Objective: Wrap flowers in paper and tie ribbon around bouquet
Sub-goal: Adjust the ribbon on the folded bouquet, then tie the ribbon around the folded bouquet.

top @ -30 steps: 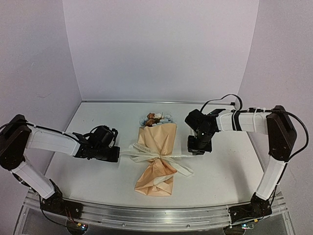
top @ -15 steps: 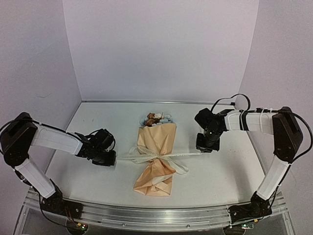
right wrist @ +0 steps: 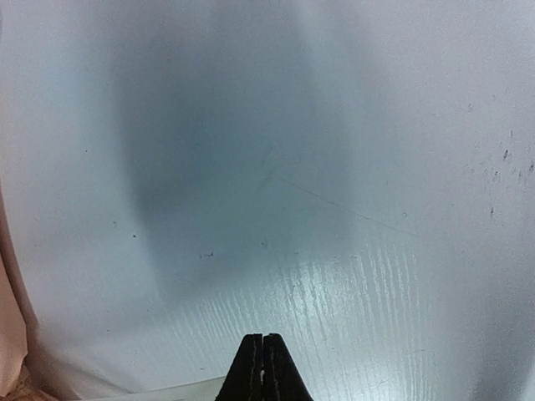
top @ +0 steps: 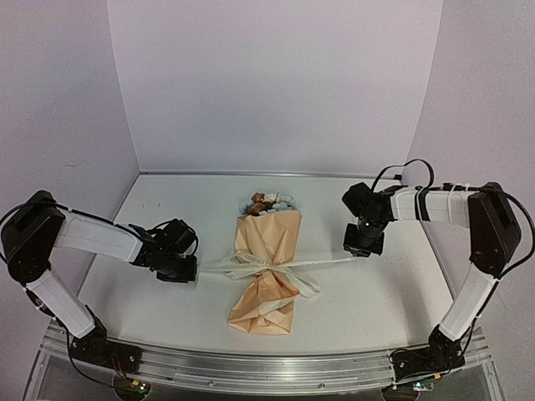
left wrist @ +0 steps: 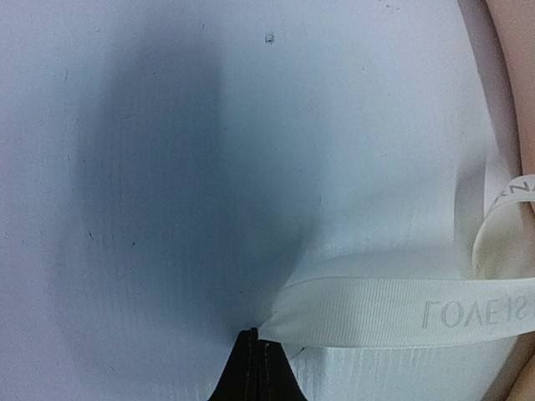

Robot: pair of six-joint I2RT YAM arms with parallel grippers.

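- White desk (top: 159, 209), closed in by pale lilac walls (top: 276, 83).
- The bouquet (top: 267, 238) lies mid-desk, blooms toward the back wall, with the ribbon (top: 322, 264) knotted round its waist.
- Reaching low from either side, left arm (top: 92, 238) and right arm (top: 430, 205); left fingers (left wrist: 253, 372) and right fingers (right wrist: 253, 372) each pinched together on a ribbon end.

The ribbon (left wrist: 393, 311) is cream woven cloth, finely ribbed, with a soft sheen and pale grey printed letters. The paper (top: 269, 238) looks matt, peach-tan and creased into folds. The table (right wrist: 351, 167) is white and smooth with a faint grain, slightly glossy, marked by small scuffs and a hairline scratch. A brushed metal rail (top: 267, 366) runs along its near edge.
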